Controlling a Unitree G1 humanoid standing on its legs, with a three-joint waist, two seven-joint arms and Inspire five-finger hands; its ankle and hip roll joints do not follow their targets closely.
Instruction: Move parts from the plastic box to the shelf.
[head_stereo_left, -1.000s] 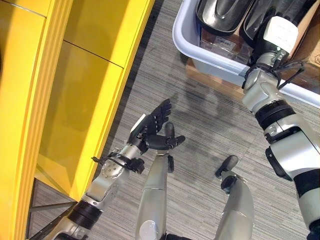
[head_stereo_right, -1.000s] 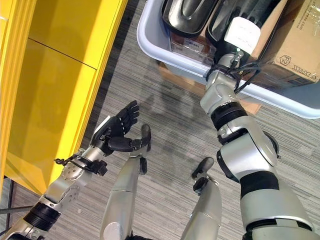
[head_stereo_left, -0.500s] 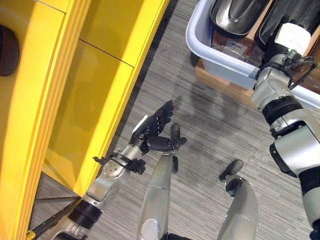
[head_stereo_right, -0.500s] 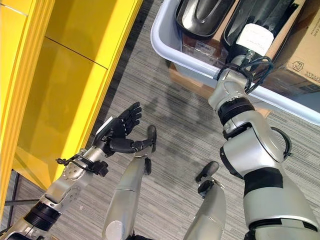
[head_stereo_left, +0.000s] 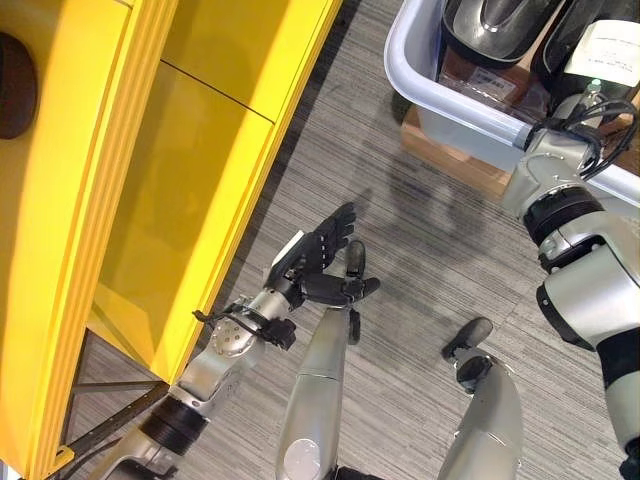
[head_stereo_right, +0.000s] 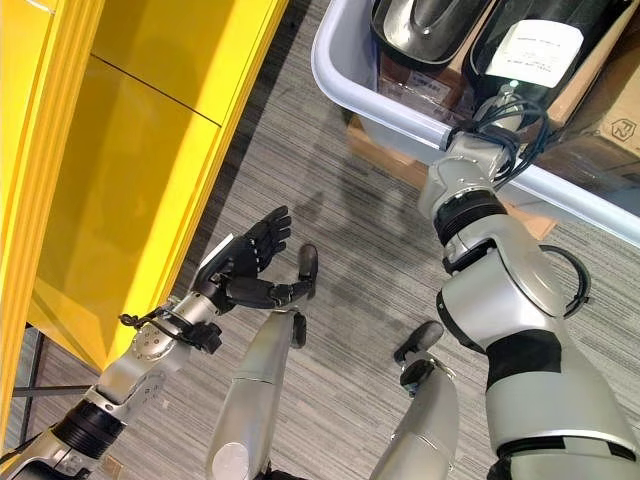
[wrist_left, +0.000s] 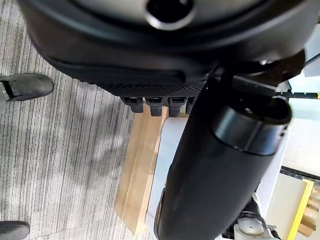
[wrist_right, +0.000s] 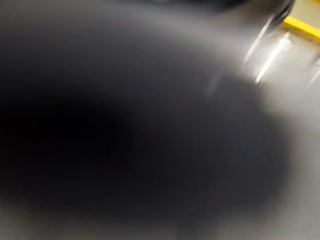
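At left we see the yellow shelf (head_stereo_left: 150, 150). Our left hand (head_stereo_left: 318, 262) hovers empty, fingers spread. At right our right hand reaches into the plastic box (head_stereo_left: 420, 85) among dark parts (head_stereo_right: 425, 25); its grip we cannot tell. Next: lift one out.

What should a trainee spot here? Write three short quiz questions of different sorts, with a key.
1. True or false: the left hand holds a part.
2. The right arm reaches into: A) the plastic box; B) a drawer; C) a bucket.
3. On which side of the robot does the yellow shelf stand?

Key: 1 false, its fingers are open and empty. 2 A. 3 Its left.
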